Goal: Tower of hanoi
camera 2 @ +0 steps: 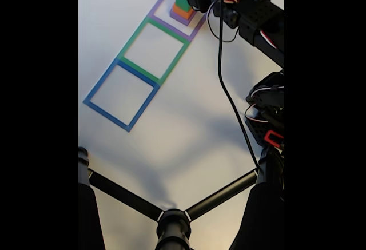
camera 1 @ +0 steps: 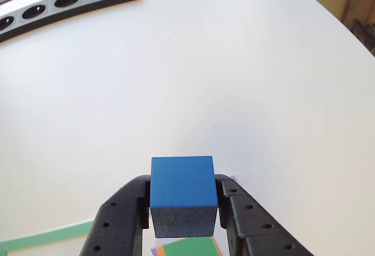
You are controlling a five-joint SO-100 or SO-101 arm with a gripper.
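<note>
Gripping the blue cube (camera 1: 182, 194) between its two black fingers (camera 1: 120, 218), the gripper (camera 1: 183, 209) holds the little block up off the white table (camera 1: 205, 74), as seen in the other view. The cube sits squarely between the jaws, its top face level and its darker front face turned toward the camera. Just below it, at the bottom edge of that view, the green cube (camera 1: 190, 248) peeks out, with slivers of orange and purple at its left side. A strip of green tape (camera 1: 47, 236) runs along the lower left, and a black power strip (camera 1: 64, 1) lies across the far top-left corner of the table.

From the fixed view, the arm (camera 2: 251, 10) reaches in from the upper right over the purple tape square (camera 2: 162, 5). Inside that square stands the stack: purple slab (camera 2: 182, 17) at the bottom, orange block (camera 2: 183, 11) on it, green cube on top. The green tape square (camera 2: 153, 47) and the blue tape square (camera 2: 121, 95) sit in a row beyond it, touching edge to edge. A black stand (camera 2: 171, 218) with spreading legs crosses the foreground.
</note>
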